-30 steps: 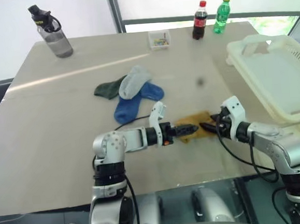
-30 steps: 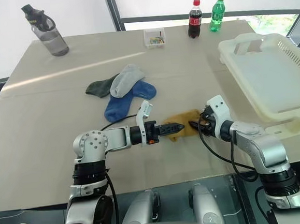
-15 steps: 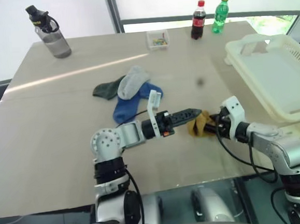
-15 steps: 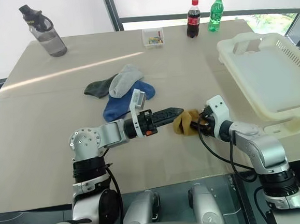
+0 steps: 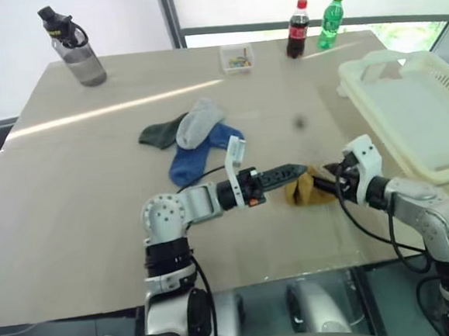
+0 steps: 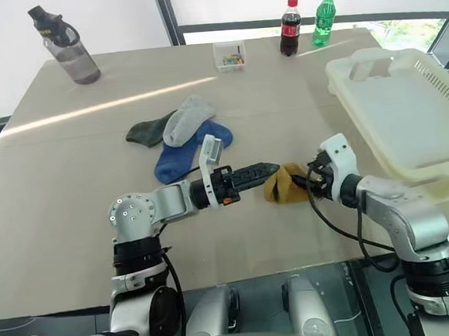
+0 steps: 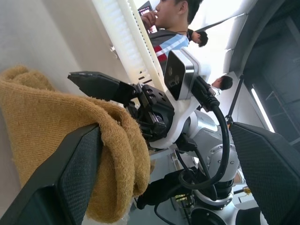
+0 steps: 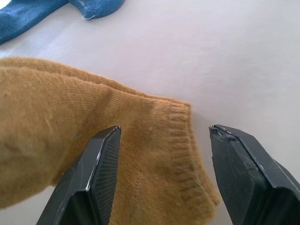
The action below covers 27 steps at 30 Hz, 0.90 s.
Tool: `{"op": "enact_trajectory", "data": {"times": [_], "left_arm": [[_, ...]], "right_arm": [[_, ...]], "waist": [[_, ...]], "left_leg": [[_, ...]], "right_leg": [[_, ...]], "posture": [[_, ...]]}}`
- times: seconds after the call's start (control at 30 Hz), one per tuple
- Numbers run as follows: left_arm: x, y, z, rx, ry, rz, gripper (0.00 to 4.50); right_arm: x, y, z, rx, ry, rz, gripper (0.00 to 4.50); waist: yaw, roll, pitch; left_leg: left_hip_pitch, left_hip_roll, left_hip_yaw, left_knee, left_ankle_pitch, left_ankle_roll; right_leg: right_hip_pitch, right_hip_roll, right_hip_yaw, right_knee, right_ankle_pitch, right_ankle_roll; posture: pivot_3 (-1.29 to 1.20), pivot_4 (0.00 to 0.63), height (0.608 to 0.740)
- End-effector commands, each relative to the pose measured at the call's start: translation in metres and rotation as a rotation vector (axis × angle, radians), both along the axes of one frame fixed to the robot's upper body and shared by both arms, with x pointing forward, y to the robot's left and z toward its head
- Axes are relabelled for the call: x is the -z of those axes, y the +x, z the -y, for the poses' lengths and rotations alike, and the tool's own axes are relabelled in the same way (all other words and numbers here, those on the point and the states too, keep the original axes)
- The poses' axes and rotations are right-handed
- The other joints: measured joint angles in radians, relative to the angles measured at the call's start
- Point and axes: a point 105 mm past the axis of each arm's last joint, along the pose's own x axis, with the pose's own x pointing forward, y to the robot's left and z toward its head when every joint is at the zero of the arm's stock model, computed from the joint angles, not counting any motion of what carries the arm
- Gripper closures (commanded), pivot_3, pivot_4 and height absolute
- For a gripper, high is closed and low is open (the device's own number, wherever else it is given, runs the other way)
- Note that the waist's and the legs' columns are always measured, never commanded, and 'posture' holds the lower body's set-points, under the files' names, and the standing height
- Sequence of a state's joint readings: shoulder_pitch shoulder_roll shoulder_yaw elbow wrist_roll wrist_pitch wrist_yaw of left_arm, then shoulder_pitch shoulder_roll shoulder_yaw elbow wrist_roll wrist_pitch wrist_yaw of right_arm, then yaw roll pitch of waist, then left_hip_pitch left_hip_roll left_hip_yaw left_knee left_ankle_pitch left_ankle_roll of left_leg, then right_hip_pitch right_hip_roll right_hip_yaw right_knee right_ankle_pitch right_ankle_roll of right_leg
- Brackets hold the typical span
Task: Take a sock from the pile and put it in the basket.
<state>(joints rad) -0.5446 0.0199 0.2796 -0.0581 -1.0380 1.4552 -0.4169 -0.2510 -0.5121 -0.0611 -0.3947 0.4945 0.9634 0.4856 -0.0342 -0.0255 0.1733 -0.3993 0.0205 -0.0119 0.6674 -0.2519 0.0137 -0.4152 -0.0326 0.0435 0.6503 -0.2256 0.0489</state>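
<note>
Mustard sock [image 5: 304, 190], 1, sits between 2 grippers' parted jaws, 3 socks [image 5: 193, 138] piled behind, 1 basket [image 5: 419, 114].

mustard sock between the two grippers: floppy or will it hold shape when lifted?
Probably floppy: the mustard sock is soft knit, bunched and folded at the right gripper's finger. Likely light, so it should drape and sag. The ribbed fabric looks grippy, not slippery, beside the right gripper.
</note>
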Motion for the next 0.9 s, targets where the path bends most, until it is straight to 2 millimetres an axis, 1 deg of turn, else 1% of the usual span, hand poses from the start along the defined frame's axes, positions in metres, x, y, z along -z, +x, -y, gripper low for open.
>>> {"op": "enact_trajectory", "data": {"times": [0.03,0.13,0.33,0.5,0.6,0.7,0.9], "left_arm": [[-0.005,0.0,0.004,0.003,-0.026,0.019,0.02],[-0.005,0.002,0.005,-0.008,-0.028,0.02,0.02],[0.0,0.009,0.01,-0.032,-0.016,0.018,0.02],[0.002,0.014,0.019,-0.037,-0.013,0.016,0.02],[0.003,0.013,0.025,-0.023,-0.012,0.018,0.02],[0.002,0.012,0.029,-0.003,-0.02,0.025,0.02],[0.0,0.017,0.038,-0.003,-0.031,0.039,0.02]], "right_arm": [[-0.02,-0.002,0.006,0.002,0.006,0.067,1.43],[-0.022,-0.003,0.012,0.014,-0.005,0.07,1.43],[-0.027,-0.005,0.037,0.07,-0.028,0.077,1.43],[-0.038,-0.011,0.052,0.081,-0.014,0.096,1.43],[-0.044,-0.015,0.055,0.075,-0.011,0.104,1.43],[-0.046,-0.021,0.055,0.056,-0.001,0.103,1.43],[-0.051,-0.032,0.056,0.026,0.029,0.109,1.43]], "waist": [[0.0,0.0,0.0],[0.002,0.0,0.0],[0.005,0.0,0.0],[0.011,0.0,0.0],[0.018,0.0,0.0],[0.02,0.0,0.0],[0.023,0.0,0.0]], "left_leg": [[0.0,0.0,0.0,0.0,0.0,0.0],[0.0,0.0,0.0,0.0,0.0,0.0],[-0.001,0.0,0.0,0.0,0.0,0.0],[-0.001,0.0,0.0,-0.001,0.0,0.0],[-0.001,0.0,0.0,-0.001,0.0,0.0],[-0.002,0.0,0.0,-0.001,0.0,0.0],[-0.002,0.0,0.0,-0.001,0.0,0.0]], "right_leg": [[0.0,0.0,0.0,0.0,0.0,0.0],[0.0,0.0,0.0,0.0,0.0,0.0],[0.0,0.0,0.0,-0.002,0.0,0.0],[0.0,0.0,0.0,-0.003,0.0,0.0],[0.0,0.0,0.0,-0.003,0.0,0.0],[0.0,0.0,0.0,-0.004,0.0,0.0],[0.0,0.0,0.0,-0.004,0.0,0.0]], "posture": [[0.0,0.15,0.74],[0.0,0.15,0.74],[0.0,0.15,0.74],[0.0,0.15,0.74],[0.0,0.15,0.74],[0.0,0.15,0.74],[0.0,0.15,0.74]]}}
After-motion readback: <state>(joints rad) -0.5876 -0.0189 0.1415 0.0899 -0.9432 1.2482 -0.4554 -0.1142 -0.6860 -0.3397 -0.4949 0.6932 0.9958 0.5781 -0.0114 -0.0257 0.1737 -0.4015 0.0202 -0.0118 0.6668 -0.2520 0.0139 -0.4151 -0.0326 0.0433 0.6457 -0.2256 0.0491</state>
